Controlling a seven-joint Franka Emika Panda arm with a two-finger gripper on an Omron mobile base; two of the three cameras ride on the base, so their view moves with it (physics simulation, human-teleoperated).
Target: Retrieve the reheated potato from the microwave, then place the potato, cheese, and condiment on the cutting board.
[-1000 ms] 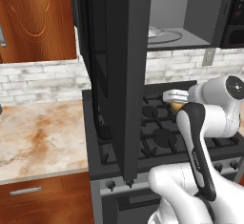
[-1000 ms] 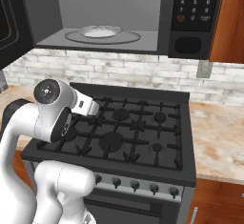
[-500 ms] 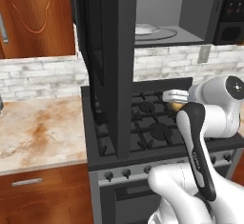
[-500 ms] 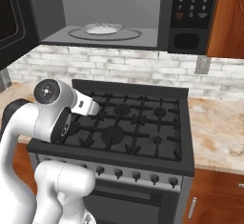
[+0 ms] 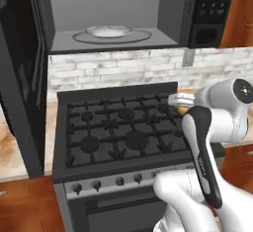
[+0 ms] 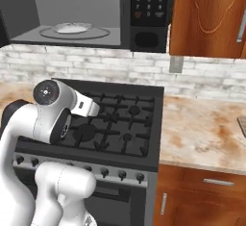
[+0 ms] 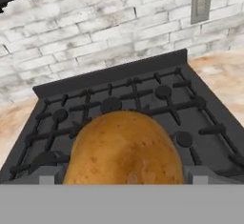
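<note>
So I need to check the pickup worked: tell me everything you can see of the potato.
The potato is a rounded golden-brown lump with a matte, faintly mottled skin and a darker patch right of its middle. In the hand view it sits right in front of the camera, between the pincer's grey fingertips, which flank it low on either side, so it looks held. It hangs above the black gas stove. The left base view shows a sliver beside the pincer.
</note>
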